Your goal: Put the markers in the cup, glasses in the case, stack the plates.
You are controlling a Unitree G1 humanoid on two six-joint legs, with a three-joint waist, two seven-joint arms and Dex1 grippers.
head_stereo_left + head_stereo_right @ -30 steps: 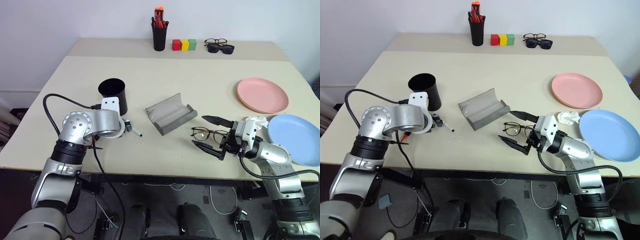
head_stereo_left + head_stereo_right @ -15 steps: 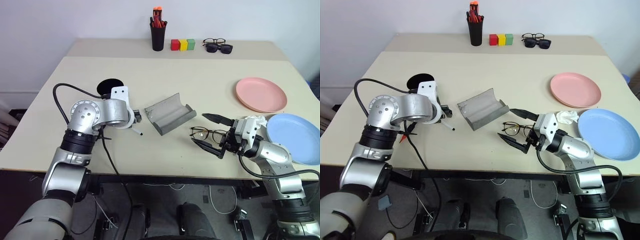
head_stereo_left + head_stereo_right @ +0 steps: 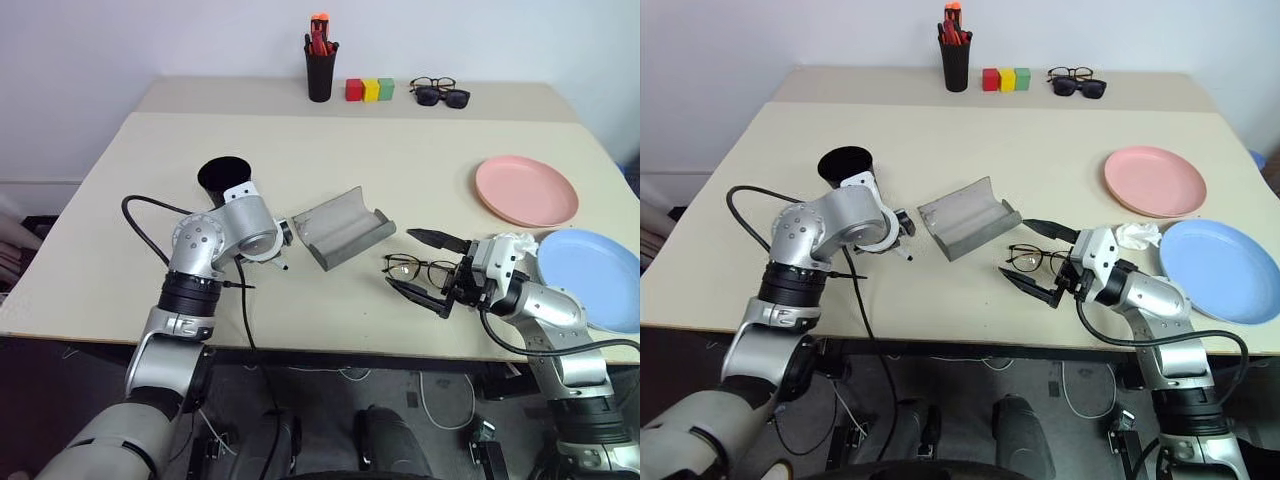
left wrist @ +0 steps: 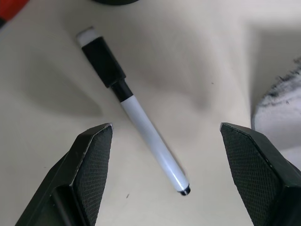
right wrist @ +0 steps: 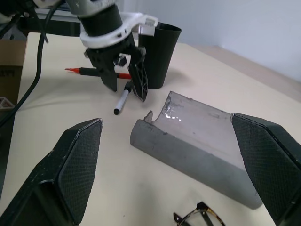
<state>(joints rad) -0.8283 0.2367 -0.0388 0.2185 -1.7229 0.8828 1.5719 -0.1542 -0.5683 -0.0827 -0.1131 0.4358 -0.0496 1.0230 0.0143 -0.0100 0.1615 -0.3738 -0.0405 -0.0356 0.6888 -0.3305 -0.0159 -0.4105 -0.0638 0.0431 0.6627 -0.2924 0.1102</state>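
Note:
My left gripper hangs open, pointing down over the white marker with a black cap, which lies flat between its fingers untouched. The red-capped marker lies just behind it, beside the black cup. The grey case lies open at mid-table. My right gripper is level and open, its fingers either side of the thin wire-rimmed glasses on the table. The pink plate and the blue plate sit apart at the right.
A crumpled white tissue lies between the plates. At the back stand a black pen holder with red pens, three coloured blocks and two other pairs of glasses. The blue plate reaches the picture's right edge.
My left arm swung right from beside the cup, its wrist rolling, and now stands over the white marker. The right arm and the glasses stayed put.

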